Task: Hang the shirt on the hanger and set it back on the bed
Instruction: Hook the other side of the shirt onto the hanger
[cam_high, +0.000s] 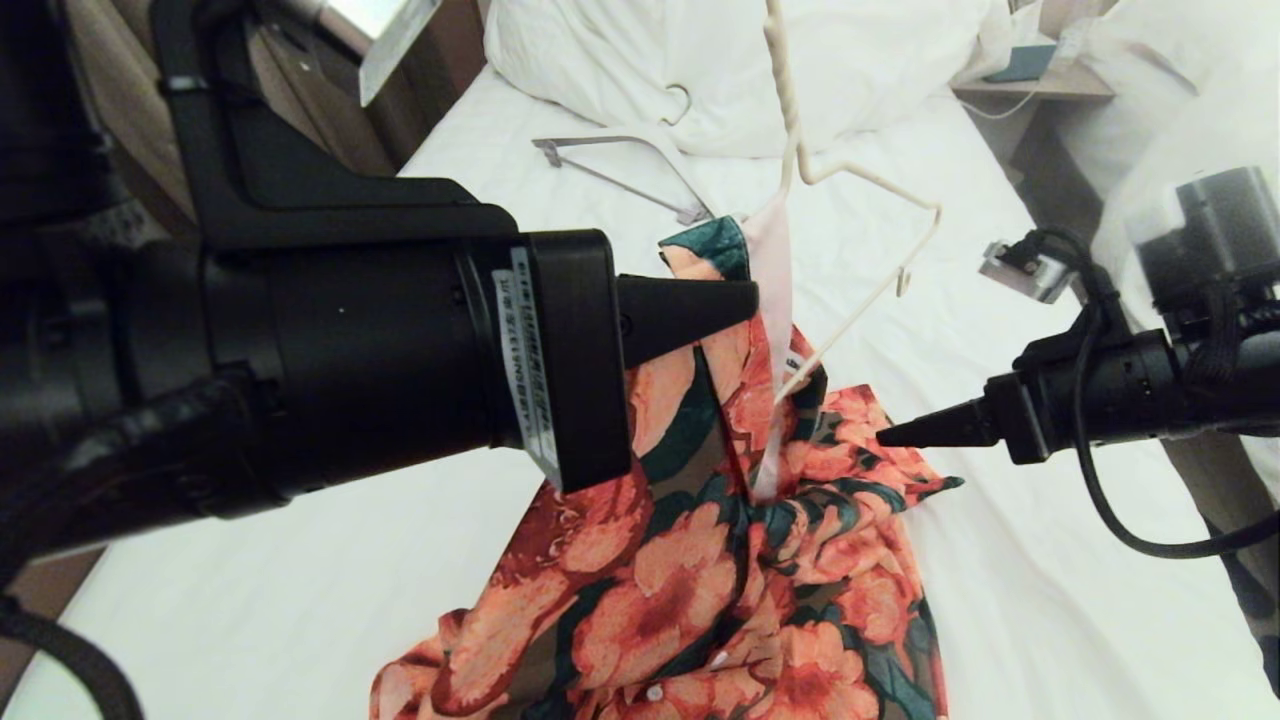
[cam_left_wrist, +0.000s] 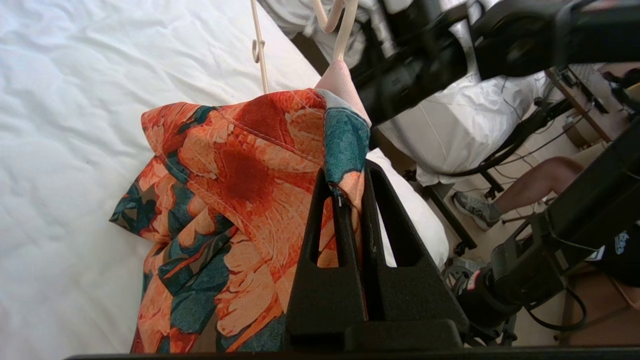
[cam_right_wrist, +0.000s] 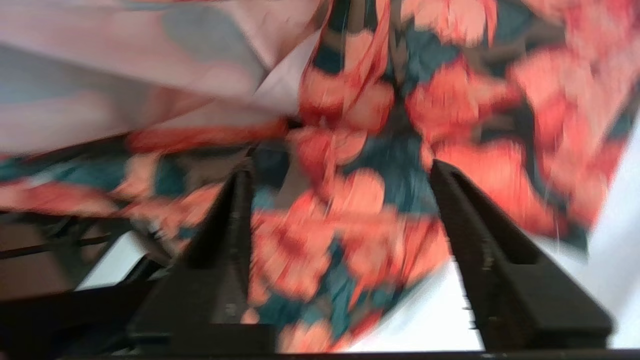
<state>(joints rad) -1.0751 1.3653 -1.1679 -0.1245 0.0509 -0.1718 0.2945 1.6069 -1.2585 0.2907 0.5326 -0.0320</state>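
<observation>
Surface: bed (cam_high: 300, 590), white sheet, spread beneath both grippers.
On it, past the left gripper (cam_high: 740, 305): grey hanger (cam_high: 620, 175), pillows (cam_high: 800, 70).
Below the gripper: shirt (cam_high: 680, 600), lower folds resting on the sheet.

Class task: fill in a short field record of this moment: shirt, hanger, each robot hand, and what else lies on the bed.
shirt: floral, lifted by its collar, lower part bunched on the bed
hanger: cream wire, raised, one end inside the shirt
left hand: shut on the shirt's collar
right hand: open, fingers apart, facing the shirt, holding nothing
second hanger: grey, flat on the sheet near the pillows
</observation>
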